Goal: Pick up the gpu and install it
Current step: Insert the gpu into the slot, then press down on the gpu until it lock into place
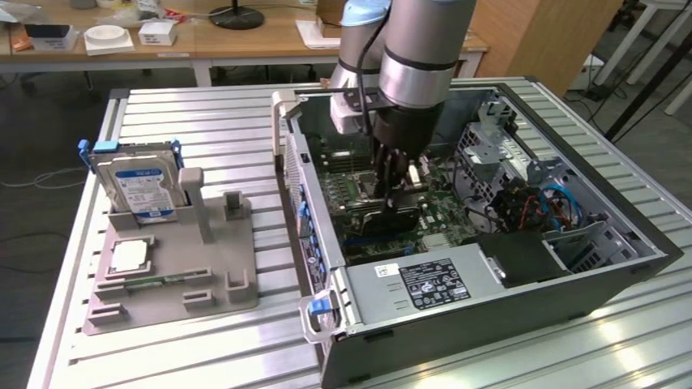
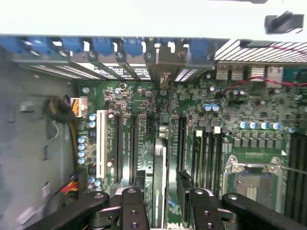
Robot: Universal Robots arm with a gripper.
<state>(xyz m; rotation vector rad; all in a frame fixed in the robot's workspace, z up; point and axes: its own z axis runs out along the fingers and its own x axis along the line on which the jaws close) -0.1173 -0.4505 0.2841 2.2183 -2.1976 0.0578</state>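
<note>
My claw (image 2: 160,203) is down inside the open computer case, its two black fingers (image 2: 129,206) spread apart on either side of the thin dark green expansion card with a silvery edge, the gpu (image 2: 159,167). I read the claw as released: there is a gap between each finger and the card. The gpu stands upright on its edge in a slot of the green motherboard (image 2: 240,115), between the long black slots, its end reaching the row of blue-clipped bracket openings (image 2: 110,45) at the case's rear wall. A white slot (image 2: 101,143) lies further along the board, and the empty silver processor socket (image 2: 252,175) lies on the other side.

In the exterior view I see the grey arm (image 1: 416,57) reaching straight down into the black tower case (image 1: 605,275), which lies on its side on the ribbed metal surface (image 1: 184,121). Towards the exterior view's left stands a grey holder (image 1: 206,275), carrying a silver hard drive with a blue label (image 1: 141,186) and a small square silver chip (image 1: 130,255).
</note>
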